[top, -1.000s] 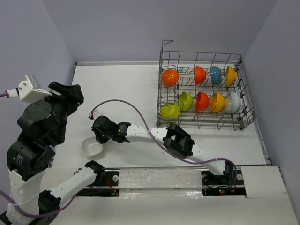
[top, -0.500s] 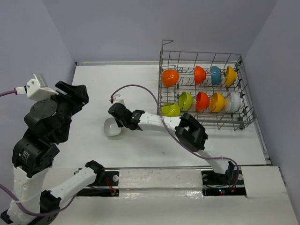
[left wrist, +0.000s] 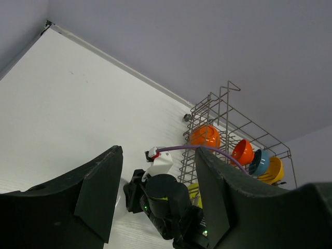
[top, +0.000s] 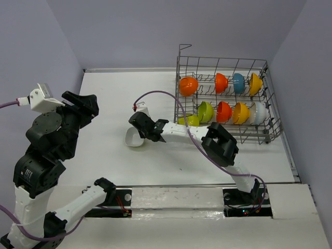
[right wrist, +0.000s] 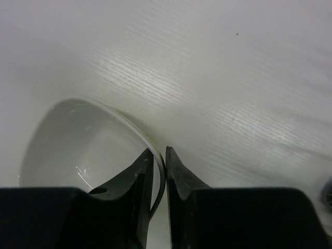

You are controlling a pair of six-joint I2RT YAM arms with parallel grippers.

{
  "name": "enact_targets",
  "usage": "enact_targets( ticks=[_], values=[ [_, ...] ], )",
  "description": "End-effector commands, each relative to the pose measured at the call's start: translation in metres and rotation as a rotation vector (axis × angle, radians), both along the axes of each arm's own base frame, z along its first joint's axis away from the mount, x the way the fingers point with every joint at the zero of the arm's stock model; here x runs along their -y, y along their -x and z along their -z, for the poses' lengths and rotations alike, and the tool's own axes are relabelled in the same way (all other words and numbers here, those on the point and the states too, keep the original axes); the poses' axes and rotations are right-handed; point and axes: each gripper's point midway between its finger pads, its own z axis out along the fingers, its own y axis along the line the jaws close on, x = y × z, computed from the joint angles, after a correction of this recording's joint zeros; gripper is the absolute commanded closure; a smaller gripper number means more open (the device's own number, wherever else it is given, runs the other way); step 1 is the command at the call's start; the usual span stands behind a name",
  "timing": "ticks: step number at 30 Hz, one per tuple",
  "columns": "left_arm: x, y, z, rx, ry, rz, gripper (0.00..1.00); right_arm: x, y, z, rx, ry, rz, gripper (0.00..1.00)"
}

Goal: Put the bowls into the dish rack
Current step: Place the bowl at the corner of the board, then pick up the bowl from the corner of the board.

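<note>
My right gripper (top: 139,132) is shut on the rim of a white bowl (top: 132,139), holding it tilted just above the table, left of the dish rack (top: 270,124). In the right wrist view the two fingers pinch the bowl's (right wrist: 83,142) edge at the gripper (right wrist: 160,153). The grey wire rack holds several bowls: red-orange (top: 188,85), orange (top: 221,82), blue (top: 238,83), yellow (top: 254,84), lime green (top: 205,111) and white (top: 259,112). My left gripper (left wrist: 158,197) is open and empty, raised high at the left, looking down on the right arm.
The right arm's purple cable (top: 161,96) loops above the table between the gripper and the rack. Grey walls close the table at the back and both sides. The left arm (top: 52,140) stands tall at the left edge.
My right gripper has carried the white bowl up and to the right, from the near left of the table toward the rack. The left arm has barely moved.
</note>
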Motion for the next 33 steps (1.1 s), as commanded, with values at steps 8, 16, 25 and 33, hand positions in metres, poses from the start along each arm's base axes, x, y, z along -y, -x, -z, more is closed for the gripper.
enact_targets(
  ticks=[8, 16, 25, 33],
  values=[
    [0.001, 0.001, -0.010, 0.051, 0.014, 0.017, 0.33, 0.016, -0.005, -0.039, 0.050, -0.004, 0.057, 0.55],
    [0.001, 0.001, -0.014, 0.062, 0.010, 0.016, 0.33, 0.025, -0.008, -0.080, 0.110, -0.025, 0.068, 0.54],
    [0.001, -0.002, -0.013, 0.066, 0.003, 0.009, 0.33, 0.000, 0.024, -0.129, 0.146, -0.088, -0.079, 0.54],
    [0.000, -0.001, -0.020, 0.080, 0.007, 0.008, 0.33, -0.057, 0.060, -0.107, 0.140, -0.019, -0.210, 0.55]
  ],
)
